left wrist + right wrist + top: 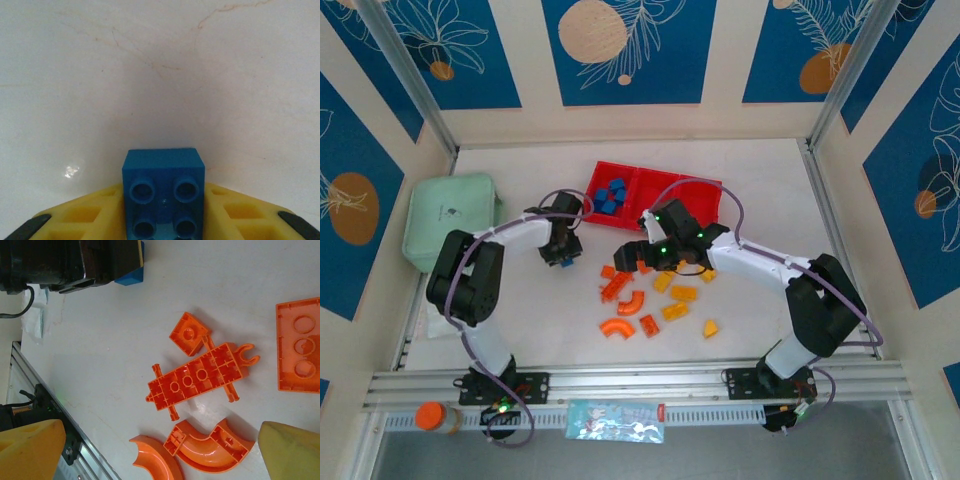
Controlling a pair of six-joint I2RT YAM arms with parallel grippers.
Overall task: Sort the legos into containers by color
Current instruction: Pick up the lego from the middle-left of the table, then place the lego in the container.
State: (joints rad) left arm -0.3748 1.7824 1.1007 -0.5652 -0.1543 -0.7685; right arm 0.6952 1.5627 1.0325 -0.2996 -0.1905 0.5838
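My left gripper stands left of the loose pile, its yellow fingers pressed flat against both sides of a blue lego, studs facing the camera, just over the white table. My right gripper hangs open over the orange legos: a long flat piece, a small square, two curved arches and a plate. Nothing lies between its fingertips. Yellow legos lie to the right of the orange ones. The red tray of containers sits behind, with several blue legos in its left compartment.
A mint-green pouch lies at the far left. An orange-capped jar and a foil packet sit on the near rail. Walls close in on three sides of the table.
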